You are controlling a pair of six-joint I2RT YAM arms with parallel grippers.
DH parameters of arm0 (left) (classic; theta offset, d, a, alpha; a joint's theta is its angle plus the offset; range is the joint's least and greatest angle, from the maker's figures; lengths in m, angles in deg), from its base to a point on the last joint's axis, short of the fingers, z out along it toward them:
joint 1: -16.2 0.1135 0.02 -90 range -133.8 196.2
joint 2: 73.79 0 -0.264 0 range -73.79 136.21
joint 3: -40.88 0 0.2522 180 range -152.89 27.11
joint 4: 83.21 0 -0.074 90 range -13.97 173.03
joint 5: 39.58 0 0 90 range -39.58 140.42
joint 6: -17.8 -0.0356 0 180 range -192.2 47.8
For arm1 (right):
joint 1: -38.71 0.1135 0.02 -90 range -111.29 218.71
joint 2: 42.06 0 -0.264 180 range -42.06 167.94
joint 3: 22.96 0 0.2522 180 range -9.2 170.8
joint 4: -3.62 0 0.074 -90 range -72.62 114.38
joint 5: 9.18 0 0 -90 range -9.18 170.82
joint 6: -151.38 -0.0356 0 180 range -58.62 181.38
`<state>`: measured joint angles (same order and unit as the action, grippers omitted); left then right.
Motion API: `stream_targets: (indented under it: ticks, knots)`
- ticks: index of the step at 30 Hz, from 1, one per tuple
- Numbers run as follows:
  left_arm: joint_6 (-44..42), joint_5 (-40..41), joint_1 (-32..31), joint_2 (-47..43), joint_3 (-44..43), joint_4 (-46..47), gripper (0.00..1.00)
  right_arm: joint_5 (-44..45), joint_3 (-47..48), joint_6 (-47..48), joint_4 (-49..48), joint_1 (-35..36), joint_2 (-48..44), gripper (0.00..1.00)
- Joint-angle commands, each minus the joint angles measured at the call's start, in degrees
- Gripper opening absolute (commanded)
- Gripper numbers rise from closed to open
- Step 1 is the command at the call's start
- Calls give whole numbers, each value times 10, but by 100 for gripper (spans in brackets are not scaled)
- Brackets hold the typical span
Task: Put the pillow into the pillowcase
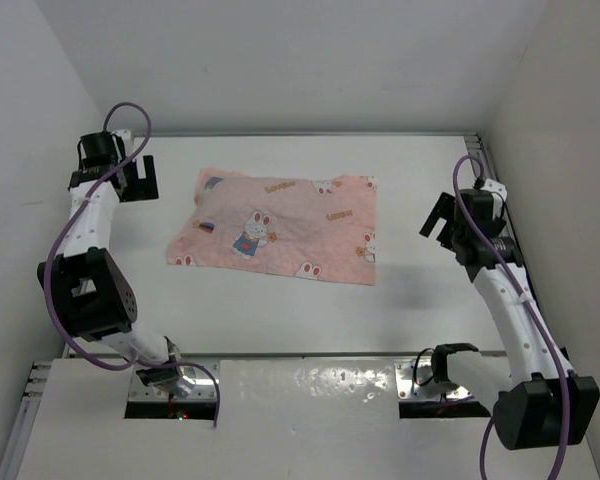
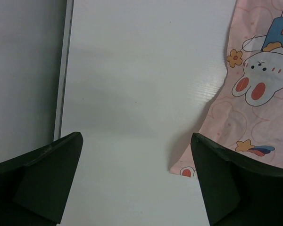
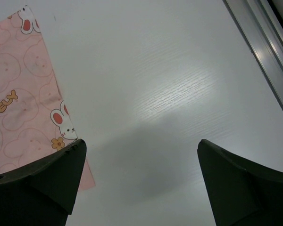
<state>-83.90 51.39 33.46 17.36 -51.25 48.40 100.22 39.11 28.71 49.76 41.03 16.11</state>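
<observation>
The pink rabbit-print pillowcase (image 1: 278,227) lies flat in the middle of the white table. The olive-grey pillow does not show in any view; whether it is inside the case I cannot tell. My left gripper (image 1: 140,180) hovers open and empty just left of the case's left edge, which shows in the left wrist view (image 2: 259,94). My right gripper (image 1: 440,222) hovers open and empty right of the case; its right edge shows in the right wrist view (image 3: 23,108). Neither gripper touches the cloth.
White walls close the table in at left, back and right. A metal rail (image 1: 320,133) runs along the far edge and another (image 3: 262,52) along the right side. The arm bases (image 1: 170,385) sit at the near edge.
</observation>
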Motion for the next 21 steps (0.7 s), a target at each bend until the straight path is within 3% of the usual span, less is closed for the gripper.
stream_targets:
  ticks: [1,13,18,21]
  knots:
    - [-1,10,4,-34,12,10,98,35,7,-11,9,-3,-11,99]
    - [-7,14,8,-40,11,7,98,61,6,8,40,-4,-38,99]
    - [-4,6,8,-34,12,5,98,64,-7,-20,9,-3,-48,99]
    - [-2,2,8,-29,6,3,98,-31,-38,-36,-77,-4,-45,99]
